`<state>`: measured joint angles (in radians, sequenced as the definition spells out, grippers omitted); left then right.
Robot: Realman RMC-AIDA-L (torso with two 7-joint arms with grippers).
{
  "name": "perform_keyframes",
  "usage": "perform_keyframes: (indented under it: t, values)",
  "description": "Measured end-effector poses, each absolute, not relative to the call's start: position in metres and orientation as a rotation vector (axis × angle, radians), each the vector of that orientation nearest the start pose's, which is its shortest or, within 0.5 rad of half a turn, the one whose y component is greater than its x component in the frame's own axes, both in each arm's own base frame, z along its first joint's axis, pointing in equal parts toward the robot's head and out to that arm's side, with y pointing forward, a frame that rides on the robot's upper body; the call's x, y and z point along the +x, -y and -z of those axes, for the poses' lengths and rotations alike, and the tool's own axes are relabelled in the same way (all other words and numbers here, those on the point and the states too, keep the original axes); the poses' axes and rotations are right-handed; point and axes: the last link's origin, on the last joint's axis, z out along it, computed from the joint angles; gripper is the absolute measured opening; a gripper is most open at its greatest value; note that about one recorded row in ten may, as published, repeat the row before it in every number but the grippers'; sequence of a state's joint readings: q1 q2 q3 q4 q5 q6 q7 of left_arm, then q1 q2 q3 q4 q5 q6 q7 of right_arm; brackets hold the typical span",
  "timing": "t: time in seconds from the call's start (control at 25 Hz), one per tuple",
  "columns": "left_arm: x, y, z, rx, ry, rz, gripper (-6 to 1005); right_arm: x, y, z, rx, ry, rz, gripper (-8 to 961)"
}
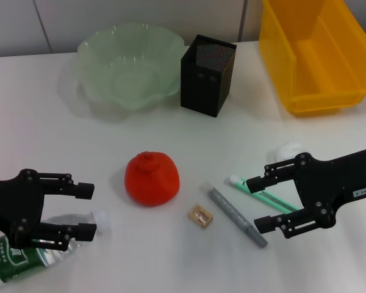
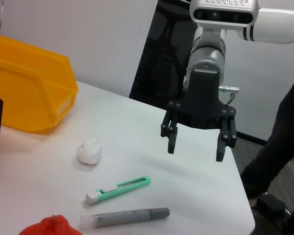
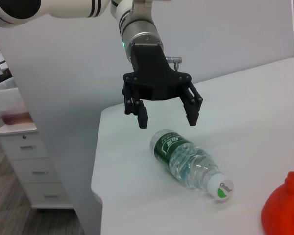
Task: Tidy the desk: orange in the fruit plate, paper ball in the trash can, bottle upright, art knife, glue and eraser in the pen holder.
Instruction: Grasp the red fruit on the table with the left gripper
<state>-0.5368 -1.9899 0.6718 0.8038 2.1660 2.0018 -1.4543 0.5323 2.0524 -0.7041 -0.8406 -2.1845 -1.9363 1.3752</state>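
Desk inventory, counted.
- One clear plastic water bottle with green label (image 1: 43,244), lying on its side at lower left of the head view, long axis running toward the orange, white cap that way; the left gripper (image 1: 79,210) hangs directly over it, jaws apart, nearer arm.
- One right gripper (image 1: 262,203), lower right, jaws apart, above one green art knife (image 1: 262,194).
- One grey glue stick (image 1: 235,215).
- One tan eraser (image 1: 200,215).
- One white paper ball (image 1: 285,151).
- One red-orange fruit (image 1: 151,178), centre.

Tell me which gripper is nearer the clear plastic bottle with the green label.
Left. The left gripper hangs open right above the clear plastic bottle with the green label lying at the desk's near left; the right gripper is open across the desk, over the green art knife.
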Motion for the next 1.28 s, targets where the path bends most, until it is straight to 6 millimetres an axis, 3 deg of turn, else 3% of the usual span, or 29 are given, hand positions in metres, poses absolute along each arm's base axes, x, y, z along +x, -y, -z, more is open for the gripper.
perform_keyframes:
  t: [0.48,0.76,1.08,1.28]
  values:
    - [-0.255,-0.293,-0.053,-3.106,0.506,0.598,753,0.248,-0.292,-0.028,-3.115,-0.368,-0.57,706]
    - [-0.254,-0.306,-0.053,-3.034,0.5,0.549,752,0.259,-0.287,-0.037,-3.085,-0.408,-0.557,705]
    - [-0.228,-0.329,-0.057,-2.973,0.475,0.399,756,0.268,-0.282,-0.038,-3.067,-0.463,-0.544,703]
    - [-0.209,-0.346,-0.035,-2.987,0.545,0.191,759,0.272,-0.28,-0.039,-3.059,-0.495,-0.536,702]
